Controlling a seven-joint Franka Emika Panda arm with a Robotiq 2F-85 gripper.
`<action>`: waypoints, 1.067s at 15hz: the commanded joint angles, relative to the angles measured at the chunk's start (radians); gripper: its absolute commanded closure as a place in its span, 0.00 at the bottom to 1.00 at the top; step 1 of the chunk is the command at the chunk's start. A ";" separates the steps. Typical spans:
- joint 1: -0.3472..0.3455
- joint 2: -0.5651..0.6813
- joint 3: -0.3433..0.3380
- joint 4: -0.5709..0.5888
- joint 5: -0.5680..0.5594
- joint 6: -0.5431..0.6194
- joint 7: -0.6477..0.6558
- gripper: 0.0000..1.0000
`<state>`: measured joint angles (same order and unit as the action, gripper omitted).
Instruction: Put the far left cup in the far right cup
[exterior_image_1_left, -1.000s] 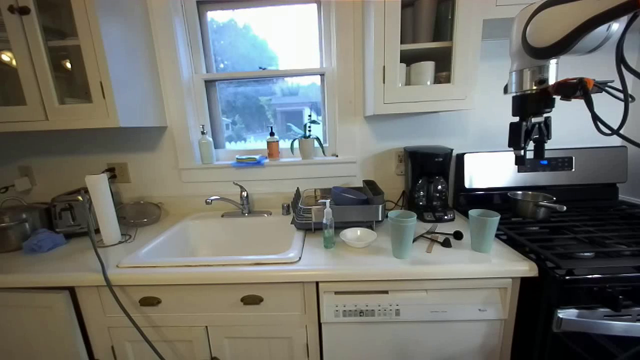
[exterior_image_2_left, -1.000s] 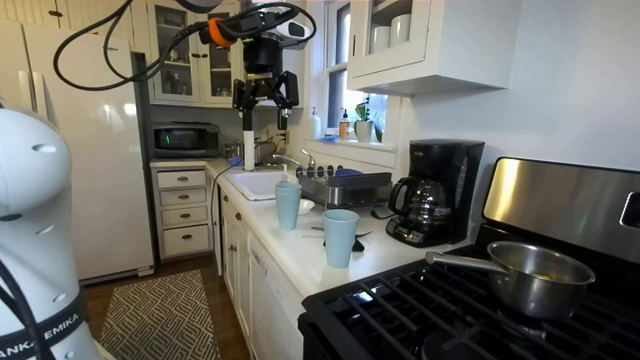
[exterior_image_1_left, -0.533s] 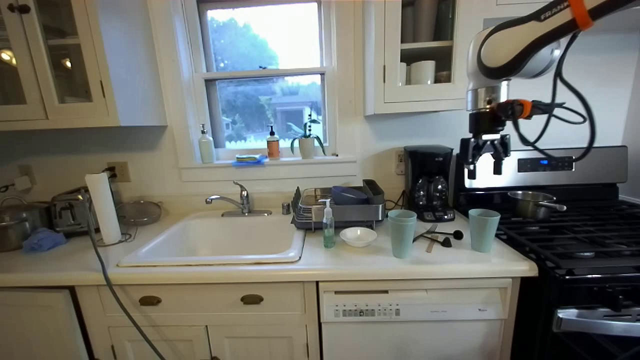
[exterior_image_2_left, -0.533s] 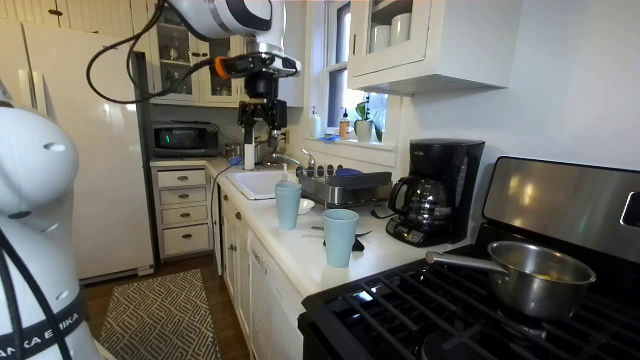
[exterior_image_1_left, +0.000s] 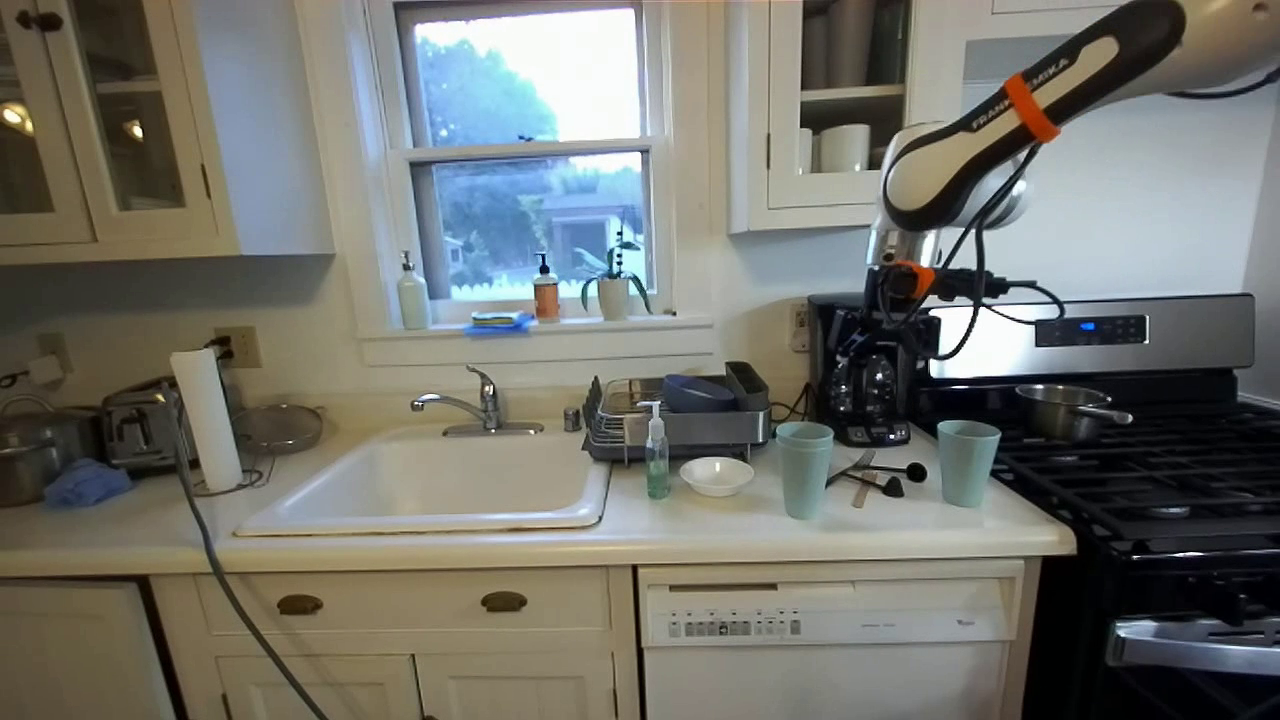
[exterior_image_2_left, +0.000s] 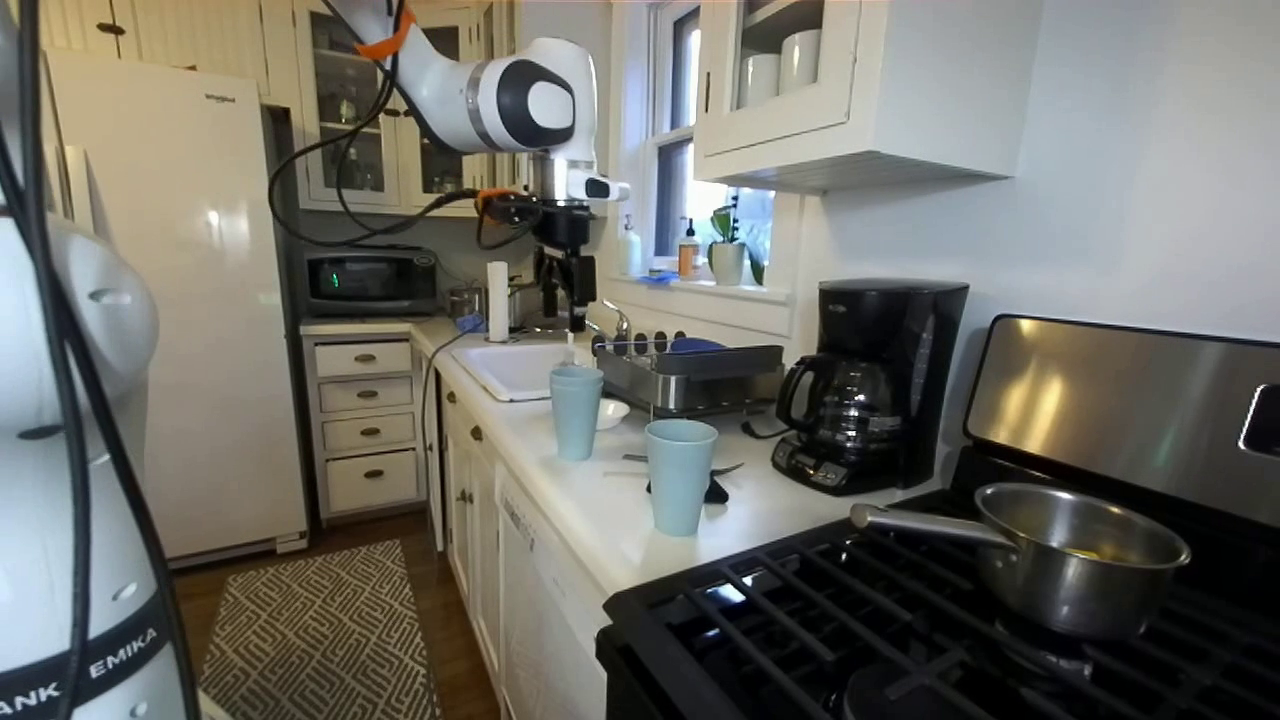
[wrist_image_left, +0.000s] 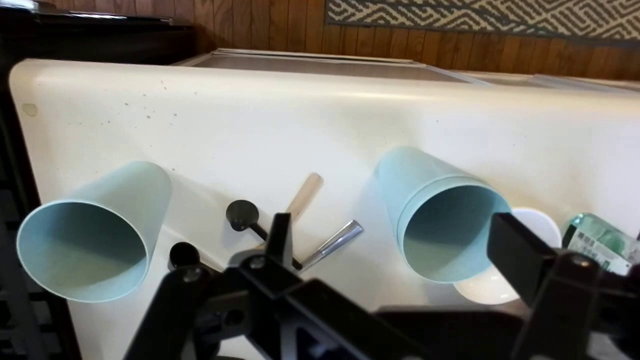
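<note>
I have the bench (exterior_image_1_left: 900, 530) stretched across the scene, and the stove (exterior_image_1_left: 1130, 490) stands at its end. My arm (exterior_image_1_left: 950, 180) extends over the bench, and in an exterior view its lower end hides part of the black coffee maker (exterior_image_1_left: 862, 410). A steel pot (exterior_image_2_left: 1080, 575) sits on the stove in both exterior views. The wrist view shows me my tool (wrist_image_left: 395, 232) released, its fingers (wrist_image_left: 280, 237) spread apart above the bench. The far left cup (exterior_image_1_left: 804, 475) stands upright on the bench and shows two rims, one cup nested in another; apart from it, near the stove, the far right cup (exterior_image_1_left: 967, 465) stands upright. Just beside the far left cup I see a white bowl (exterior_image_1_left: 716, 477), then a green soap bottle (exterior_image_1_left: 656, 468). Between the cups lie two black scoops (wrist_image_left: 242, 215).
</note>
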<state>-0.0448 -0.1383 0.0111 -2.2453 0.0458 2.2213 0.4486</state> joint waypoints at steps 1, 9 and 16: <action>0.003 0.071 0.010 0.002 0.006 0.128 0.100 0.00; 0.031 0.189 -0.001 0.008 -0.036 0.246 0.250 0.01; 0.060 0.255 -0.013 -0.001 -0.048 0.328 0.353 0.48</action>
<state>-0.0096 0.0892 0.0131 -2.2474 0.0305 2.4926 0.7288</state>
